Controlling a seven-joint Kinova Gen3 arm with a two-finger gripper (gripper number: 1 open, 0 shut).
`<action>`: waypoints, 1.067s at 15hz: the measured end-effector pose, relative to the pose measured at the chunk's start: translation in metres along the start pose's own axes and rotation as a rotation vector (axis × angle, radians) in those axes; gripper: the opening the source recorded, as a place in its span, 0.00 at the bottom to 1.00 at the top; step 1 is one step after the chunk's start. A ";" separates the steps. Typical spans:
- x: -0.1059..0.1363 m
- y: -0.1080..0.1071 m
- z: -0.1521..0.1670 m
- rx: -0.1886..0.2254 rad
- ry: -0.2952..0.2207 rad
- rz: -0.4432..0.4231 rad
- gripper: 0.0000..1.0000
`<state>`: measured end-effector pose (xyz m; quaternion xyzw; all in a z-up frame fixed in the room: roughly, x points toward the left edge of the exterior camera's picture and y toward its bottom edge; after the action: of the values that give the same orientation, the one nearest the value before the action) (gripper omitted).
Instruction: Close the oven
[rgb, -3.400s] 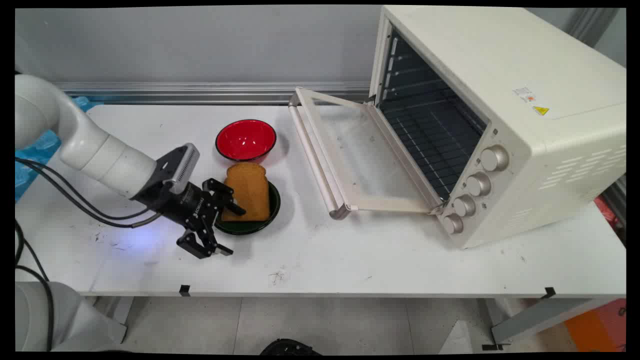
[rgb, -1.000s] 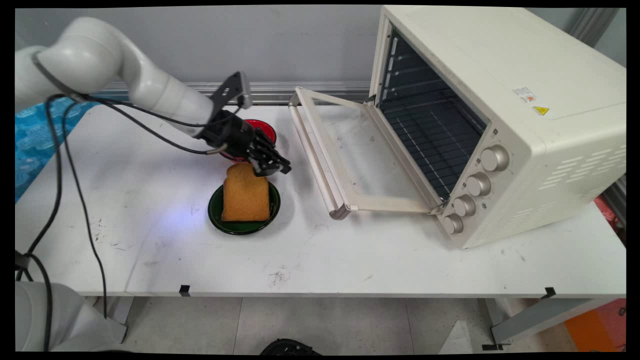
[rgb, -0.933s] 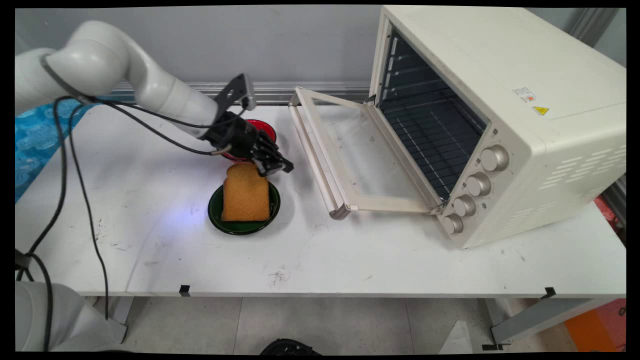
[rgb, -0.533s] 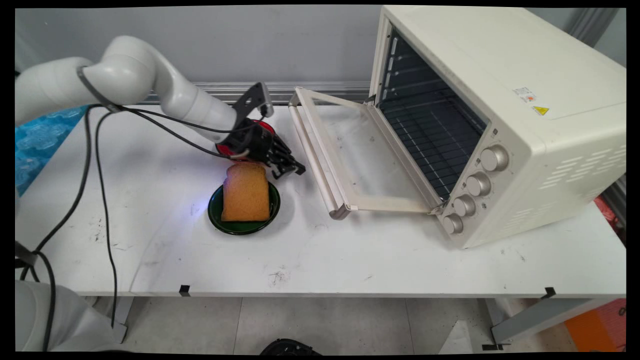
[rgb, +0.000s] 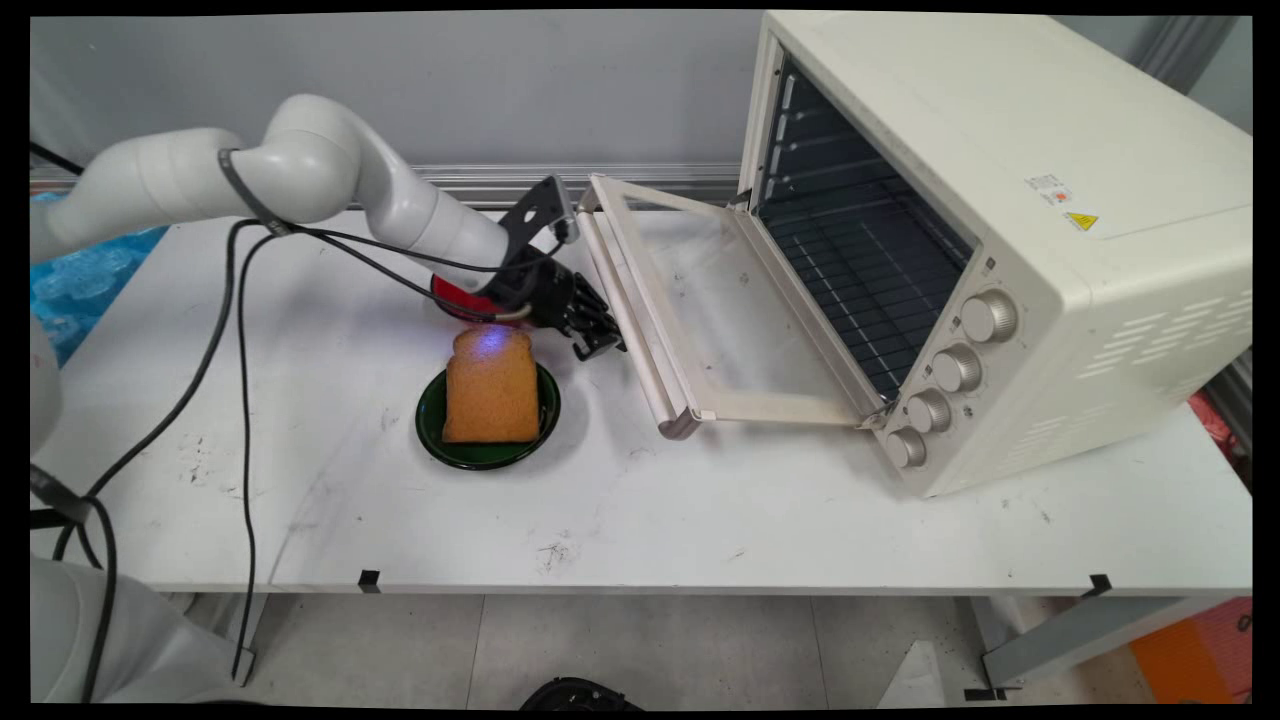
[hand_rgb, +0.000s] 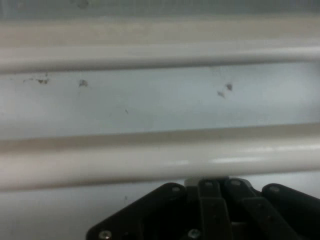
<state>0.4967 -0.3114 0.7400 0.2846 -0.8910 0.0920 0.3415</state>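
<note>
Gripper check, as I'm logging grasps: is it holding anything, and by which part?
Nothing is held. The gripper is shut on nothing, hanging just short of the oven door's handle; the toast lies on its green plate.

Near the frame's centre the pincer (rgb: 598, 344) hangs just beside the handle (rgb: 632, 325) of the open oven door (rgb: 722, 320). Below-left of it, a bread slice (rgb: 491, 387) lies on a green plate (rgb: 487, 455); a red bowl (rgb: 455, 297) sits behind, partly hidden.
</note>
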 end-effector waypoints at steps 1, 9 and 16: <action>0.001 -0.001 0.003 -0.001 0.002 0.000 0.00; 0.012 -0.007 0.023 -0.006 0.029 -0.003 0.00; 0.038 -0.010 0.018 -0.005 0.060 -0.026 0.00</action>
<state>0.4695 -0.3431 0.7514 0.2923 -0.8768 0.0939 0.3701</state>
